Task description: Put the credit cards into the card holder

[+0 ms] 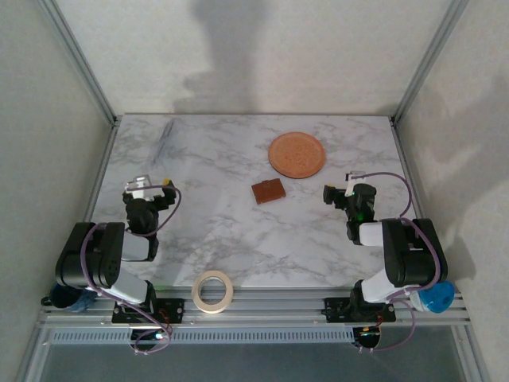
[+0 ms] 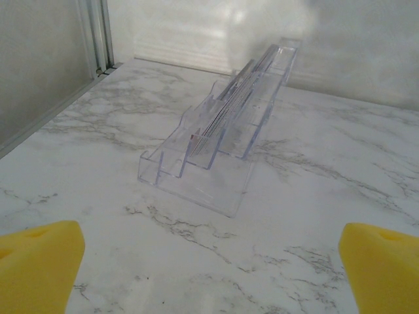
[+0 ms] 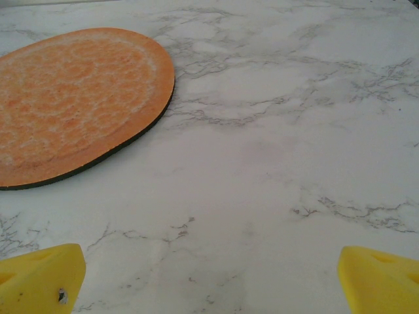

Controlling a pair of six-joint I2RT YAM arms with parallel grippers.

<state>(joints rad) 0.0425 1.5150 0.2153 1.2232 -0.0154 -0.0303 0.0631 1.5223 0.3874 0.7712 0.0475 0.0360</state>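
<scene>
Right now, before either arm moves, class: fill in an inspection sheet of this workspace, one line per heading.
surface: white marble-patterned table, no spills seen.
job's things: brown card holder lies flat mid-table; credit cards stand on edge in a clear stand at the far left.
clutter: orange plate just beyond the card holder; tape roll at the near edge.
grippers: left gripper and right gripper both open, holding nothing.
cables: purple cables loop at each wrist, clear of the objects.
surroundings: pale wall panels, metal frame posts.
</scene>
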